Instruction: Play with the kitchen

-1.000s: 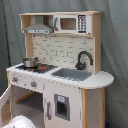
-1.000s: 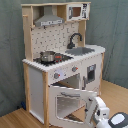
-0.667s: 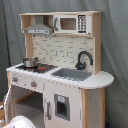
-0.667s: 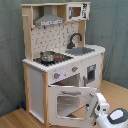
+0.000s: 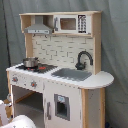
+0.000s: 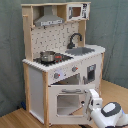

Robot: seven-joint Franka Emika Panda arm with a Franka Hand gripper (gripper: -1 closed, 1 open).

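Here the kitchen stands against a grey curtain in both exterior views, a small pot on its stovetop left of the sink. In the second exterior view, the oven door hangs open and the arm sits just right of it; whether its gripper is open or closed cannot be told.

White-and-wood kitchen, grey hood
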